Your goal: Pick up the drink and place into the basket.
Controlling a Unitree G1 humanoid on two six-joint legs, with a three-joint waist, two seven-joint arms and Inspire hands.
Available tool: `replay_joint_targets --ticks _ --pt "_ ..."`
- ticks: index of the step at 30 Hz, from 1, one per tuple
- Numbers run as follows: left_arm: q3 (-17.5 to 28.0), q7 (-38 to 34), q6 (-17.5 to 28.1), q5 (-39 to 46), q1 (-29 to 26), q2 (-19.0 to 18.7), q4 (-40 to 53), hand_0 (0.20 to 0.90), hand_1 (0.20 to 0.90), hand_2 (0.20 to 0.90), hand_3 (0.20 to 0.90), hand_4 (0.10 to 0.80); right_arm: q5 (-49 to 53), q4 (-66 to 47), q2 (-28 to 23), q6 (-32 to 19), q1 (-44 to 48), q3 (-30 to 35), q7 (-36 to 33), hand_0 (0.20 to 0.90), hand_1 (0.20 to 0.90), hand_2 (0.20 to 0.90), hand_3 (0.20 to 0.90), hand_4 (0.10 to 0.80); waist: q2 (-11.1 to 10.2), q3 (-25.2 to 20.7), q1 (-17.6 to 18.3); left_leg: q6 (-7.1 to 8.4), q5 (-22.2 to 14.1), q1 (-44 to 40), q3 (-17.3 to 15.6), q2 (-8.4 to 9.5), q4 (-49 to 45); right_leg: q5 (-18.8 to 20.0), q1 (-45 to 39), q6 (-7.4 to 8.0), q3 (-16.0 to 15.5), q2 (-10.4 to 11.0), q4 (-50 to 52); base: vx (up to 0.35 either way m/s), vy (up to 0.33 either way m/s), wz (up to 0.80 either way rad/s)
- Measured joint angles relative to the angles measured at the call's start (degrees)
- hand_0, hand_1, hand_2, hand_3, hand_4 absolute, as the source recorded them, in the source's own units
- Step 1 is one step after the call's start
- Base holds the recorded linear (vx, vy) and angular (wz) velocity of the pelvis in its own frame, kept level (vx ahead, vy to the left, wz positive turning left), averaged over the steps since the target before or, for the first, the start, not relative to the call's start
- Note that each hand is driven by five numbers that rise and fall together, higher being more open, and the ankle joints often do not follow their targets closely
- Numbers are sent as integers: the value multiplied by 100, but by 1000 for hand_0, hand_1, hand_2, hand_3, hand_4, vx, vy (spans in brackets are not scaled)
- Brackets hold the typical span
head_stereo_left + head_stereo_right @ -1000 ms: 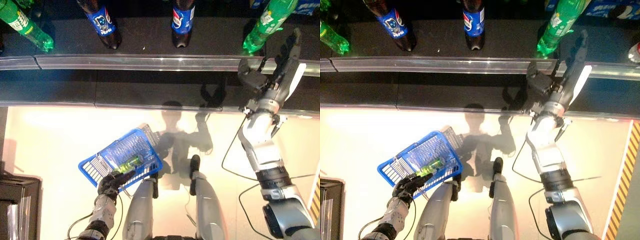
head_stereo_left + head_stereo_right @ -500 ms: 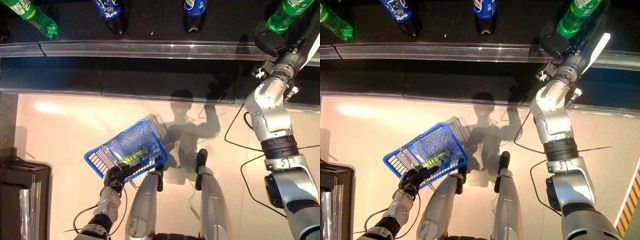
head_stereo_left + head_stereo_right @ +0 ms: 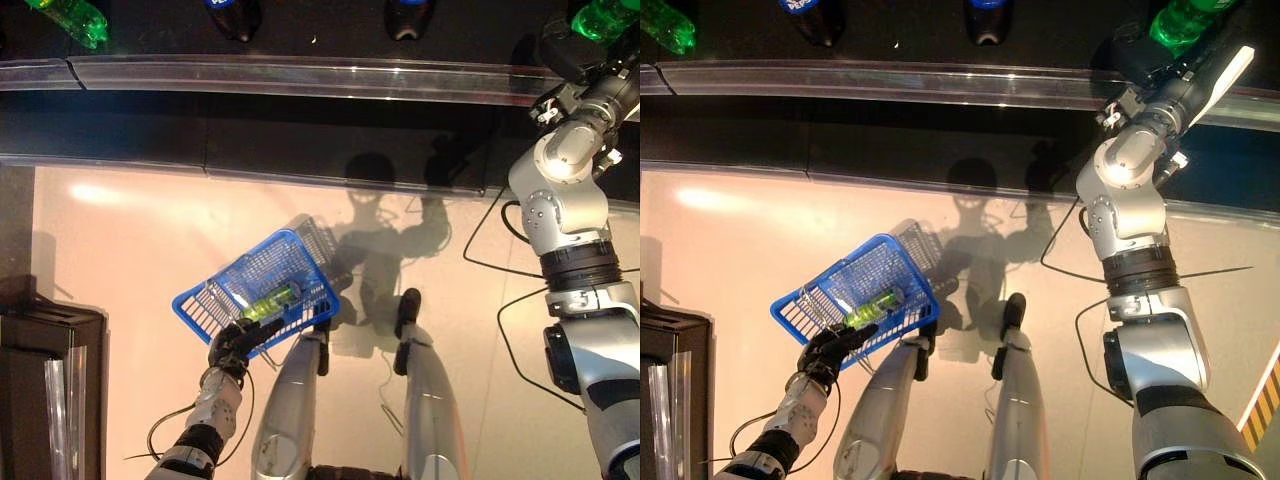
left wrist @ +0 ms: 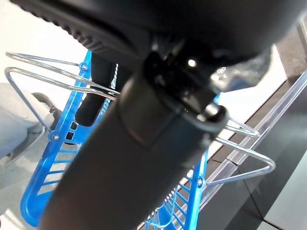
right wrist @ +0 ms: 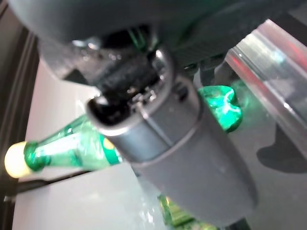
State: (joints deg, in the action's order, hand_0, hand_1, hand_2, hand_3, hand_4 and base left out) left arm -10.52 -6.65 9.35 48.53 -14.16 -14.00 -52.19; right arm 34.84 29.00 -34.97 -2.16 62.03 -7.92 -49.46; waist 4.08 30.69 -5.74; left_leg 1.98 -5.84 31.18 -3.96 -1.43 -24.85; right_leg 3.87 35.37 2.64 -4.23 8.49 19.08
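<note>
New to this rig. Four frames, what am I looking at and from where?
It's a humanoid robot. The two wide frames come from its head camera's two eyes, looking down past its arms. The two close frames come from cameras on each wrist. The left hand has its fingers curled round the wire handle of a blue basket, which already holds a green bottle. The right hand is up at the dark shelf, open and reaching for another green bottle; its wrist view shows that bottle right against the hand. More bottles, dark and green, stand along the shelf.
</note>
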Motion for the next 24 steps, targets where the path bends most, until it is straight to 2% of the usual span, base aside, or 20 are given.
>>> replay_joint_targets --ticks 7,13,15,16,19,24 --pt "-20 9 -31 16 1 -15 45 300 300 300 200 100 777 -1 -103 -379 56 6 87 900 900 900 900 800 0 0 -26 -4 4 1 6 18 11 -7 1 -10 1 18 -1 0 0 0" --pt "-12 71 -50 23 1 -37 62 300 300 300 200 100 857 211 -138 -395 378 -10 96 900 900 900 900 800 2 1 -31 -10 50 32 6 75 94 2 74 4 1 52 8 0 0 0" --pt "-10 96 -55 23 2 -45 78 300 300 300 200 100 860 330 -169 -377 546 -13 99 484 484 484 414 314 2 1 -42 -10 50 46 8 83 95 0 98 6 -8 53 23 0 0 0" --pt "-11 100 -61 23 3 -47 101 300 300 300 200 100 868 348 -206 -365 589 -15 99 300 300 300 200 100 2 1 -46 -10 50 50 9 87 95 -3 102 11 -10 57 27 0 0 0" --pt "-18 123 -68 23 3 -53 120 300 300 300 200 100 921 367 -382 -318 637 -18 116 300 300 300 200 100 1 1 -56 -15 52 67 17 108 88 -8 128 17 -15 77 62 -4 -4 1" --pt "-22 127 -64 28 6 -54 144 300 300 300 200 100 1096 524 -399 -270 638 -115 196 300 300 300 200 100 1 1 -58 -23 58 84 16 116 76 -8 144 17 -14 86 79 0 0 0"
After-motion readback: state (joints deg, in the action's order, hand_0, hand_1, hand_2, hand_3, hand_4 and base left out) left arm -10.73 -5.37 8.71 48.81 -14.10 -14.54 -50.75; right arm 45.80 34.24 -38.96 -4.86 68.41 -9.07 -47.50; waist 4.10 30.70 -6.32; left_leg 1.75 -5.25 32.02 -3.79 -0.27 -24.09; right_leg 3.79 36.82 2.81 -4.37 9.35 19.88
